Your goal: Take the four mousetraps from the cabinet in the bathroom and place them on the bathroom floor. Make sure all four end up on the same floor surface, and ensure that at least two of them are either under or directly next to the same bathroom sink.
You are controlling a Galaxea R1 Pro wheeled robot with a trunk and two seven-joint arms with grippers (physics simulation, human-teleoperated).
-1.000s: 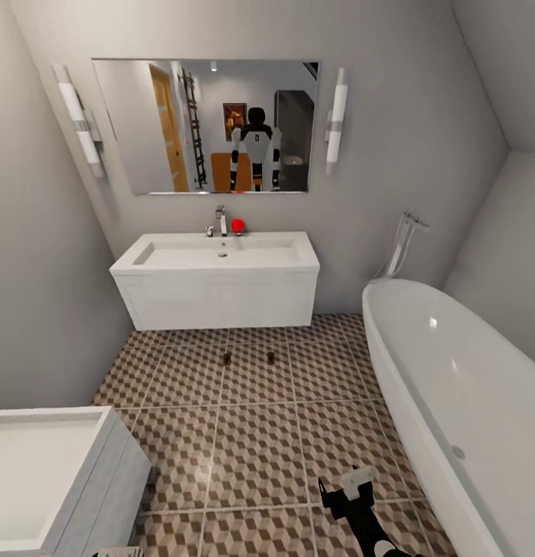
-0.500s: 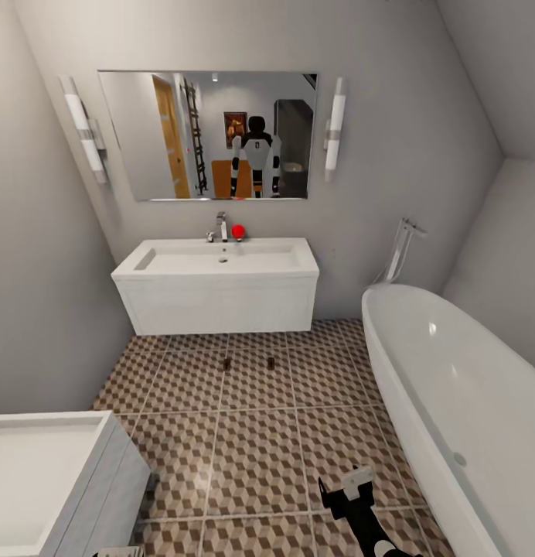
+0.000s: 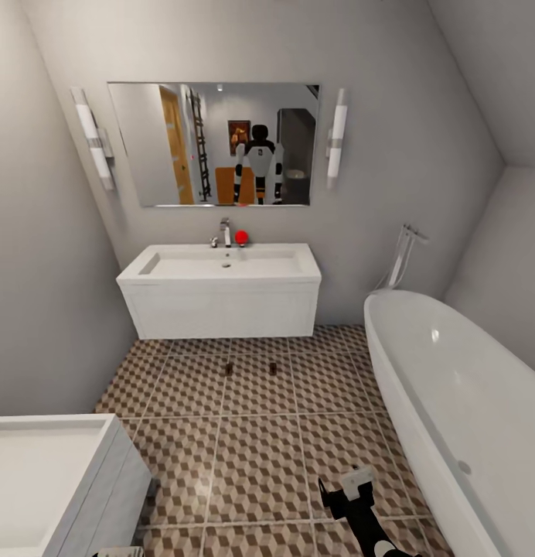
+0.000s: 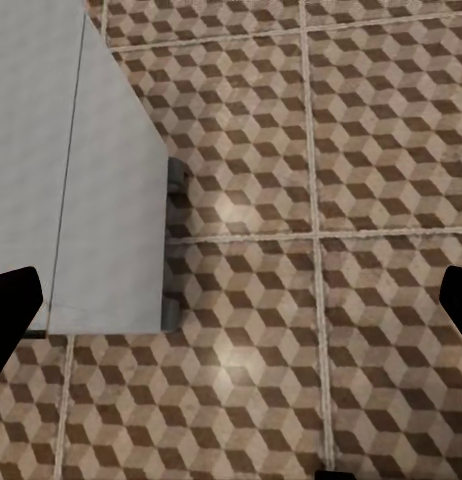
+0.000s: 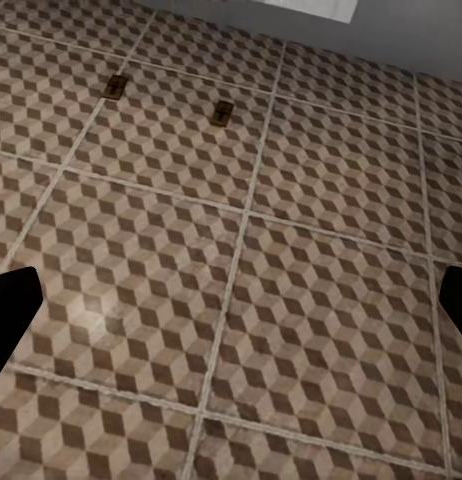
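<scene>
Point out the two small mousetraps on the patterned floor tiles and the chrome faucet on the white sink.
Left small tan mousetrap (image 3: 228, 369), head view: middle of its board.
Right small tan mousetrap (image 3: 273, 367), head view: middle of its board.
Tall chrome faucet (image 3: 226, 231), head view: its upright body.

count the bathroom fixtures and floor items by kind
small flat tan mousetraps on the cube-patterned tile floor: 2
white rectangular sinks: 2
white oval bathtub: 1
rectangular wall mirror: 1
white tube wall lights: 2
total: 8
</scene>
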